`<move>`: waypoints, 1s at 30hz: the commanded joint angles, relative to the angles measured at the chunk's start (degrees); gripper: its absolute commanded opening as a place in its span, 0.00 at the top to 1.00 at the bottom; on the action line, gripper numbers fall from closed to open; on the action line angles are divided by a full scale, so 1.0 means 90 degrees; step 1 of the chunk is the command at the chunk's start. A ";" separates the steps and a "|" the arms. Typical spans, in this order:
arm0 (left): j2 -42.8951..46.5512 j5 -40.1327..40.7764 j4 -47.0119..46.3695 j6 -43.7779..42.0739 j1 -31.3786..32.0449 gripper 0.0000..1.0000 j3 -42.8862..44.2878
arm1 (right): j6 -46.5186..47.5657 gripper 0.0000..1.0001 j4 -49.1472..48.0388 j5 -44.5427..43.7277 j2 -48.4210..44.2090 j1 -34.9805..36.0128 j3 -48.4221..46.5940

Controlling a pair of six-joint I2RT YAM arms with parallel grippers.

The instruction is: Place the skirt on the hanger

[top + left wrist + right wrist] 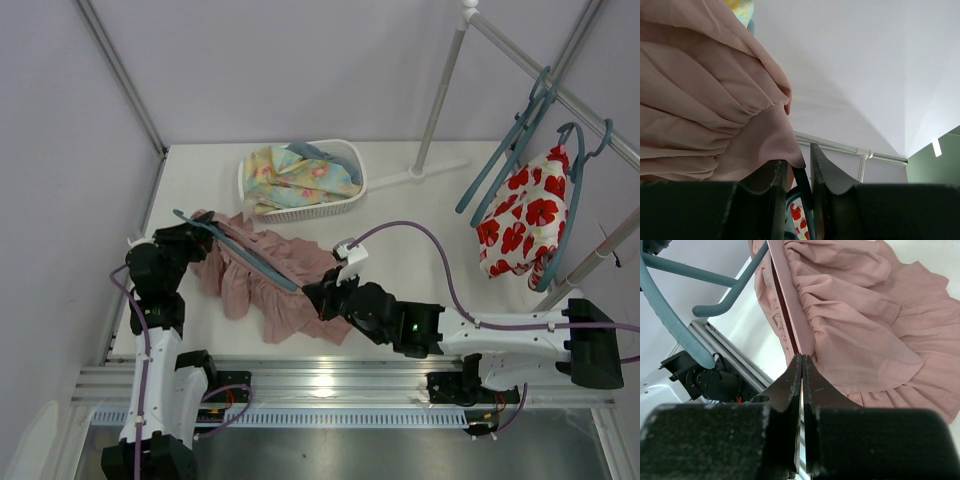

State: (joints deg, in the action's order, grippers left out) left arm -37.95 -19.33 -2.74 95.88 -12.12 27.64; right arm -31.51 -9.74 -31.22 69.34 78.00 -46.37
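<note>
top view: shows a dusty-pink, ruffled soft fabric skirt (pixel 285 310) bunched toward the left edge of the white table (pixel 400 280), just in front of a white plastic basket (pixel 300 212). shows a slim teal plastic hanger (pixel 250 257) lying slantwise across it. finds the left gripper (pixel 192 232) at the hanger's far-left end and the right gripper (pixel 322 297) at the skirt's right side, well apart, apparently to keep cloth and hanger stretched along one line.

left wrist: looks up past the left gripper (pixel 799 159), clamped partway on a thin dark bar of the hanger (pixel 801 186), with skirt (pixel 700 100) folds draped over one finger. seems meant to steady the hanger while the cloth goes on.

right wrist: shows the right gripper (pixel 801 360) pinched tight on the skirt (pixel 855 315) at its flat waistband edge, holding that edge in a straight line. shows the hanger (pixel 670 325) at the upper left, apart from these fingers. judges the skirt not yet seated on the hanger.
</note>
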 commanded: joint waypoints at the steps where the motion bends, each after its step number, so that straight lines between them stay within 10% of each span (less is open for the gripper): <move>1: 0.0067 0.0878 -0.0330 -0.0096 -0.0148 1.00 0.0211 | -0.0015 1.00 0.0086 -0.0222 -0.0107 0.0093 -0.0092; 30: 0.0468 0.3312 0.1516 -0.2296 0.0048 1.00 0.1051 | 0.0219 1.00 0.0632 -0.0681 -0.0800 0.0562 -0.0405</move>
State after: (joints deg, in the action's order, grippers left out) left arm -33.06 -3.05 15.73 78.54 -10.22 34.87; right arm -31.11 -7.20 -34.33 65.21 81.84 -47.64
